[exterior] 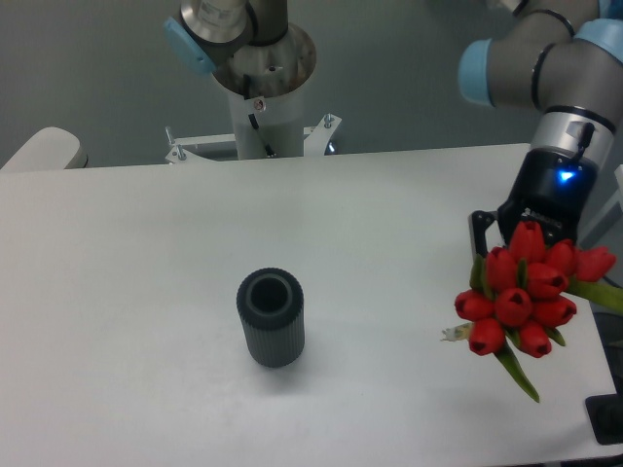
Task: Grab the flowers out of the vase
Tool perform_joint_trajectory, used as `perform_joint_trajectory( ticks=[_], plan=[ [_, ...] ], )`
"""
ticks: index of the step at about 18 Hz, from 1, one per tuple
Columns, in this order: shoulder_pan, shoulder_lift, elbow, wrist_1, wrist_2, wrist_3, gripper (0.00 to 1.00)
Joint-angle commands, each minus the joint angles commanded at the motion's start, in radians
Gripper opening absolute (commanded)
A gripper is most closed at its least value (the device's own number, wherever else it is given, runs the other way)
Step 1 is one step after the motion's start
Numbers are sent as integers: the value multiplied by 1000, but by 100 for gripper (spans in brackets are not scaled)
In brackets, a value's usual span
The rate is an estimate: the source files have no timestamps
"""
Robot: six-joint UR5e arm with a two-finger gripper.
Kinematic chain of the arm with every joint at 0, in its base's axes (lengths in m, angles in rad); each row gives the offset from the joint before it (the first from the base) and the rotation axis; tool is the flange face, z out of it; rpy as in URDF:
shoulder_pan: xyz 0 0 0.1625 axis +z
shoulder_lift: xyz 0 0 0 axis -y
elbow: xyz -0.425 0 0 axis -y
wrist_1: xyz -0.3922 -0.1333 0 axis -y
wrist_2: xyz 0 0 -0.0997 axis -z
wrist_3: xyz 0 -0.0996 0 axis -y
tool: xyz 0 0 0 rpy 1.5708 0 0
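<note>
The flowers [521, 295], a tight bunch of red tulip buds with green leaves, hang above the table's right side, tilted toward the camera. My gripper [516, 238] is behind the bunch and shut on its stems; the buds hide most of the fingers. The vase [271, 317], a dark grey ribbed cylinder, stands upright at the table's middle with its round mouth empty, well to the left of the flowers.
The white table [146, 253] has its right edge just beyond the bunch. The arm's base column [261, 88] stands behind the far edge. A black object [607, 420] sits at the lower right corner, and a pale rounded shape [41, 149] at far left.
</note>
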Motion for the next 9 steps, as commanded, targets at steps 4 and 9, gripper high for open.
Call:
perform_joint_trajectory(
  ticks=[4, 9],
  plan=[
    [-5, -15, 5, 2, 5, 35, 32],
    [-12, -23, 2, 0, 40, 80, 32]
  ],
)
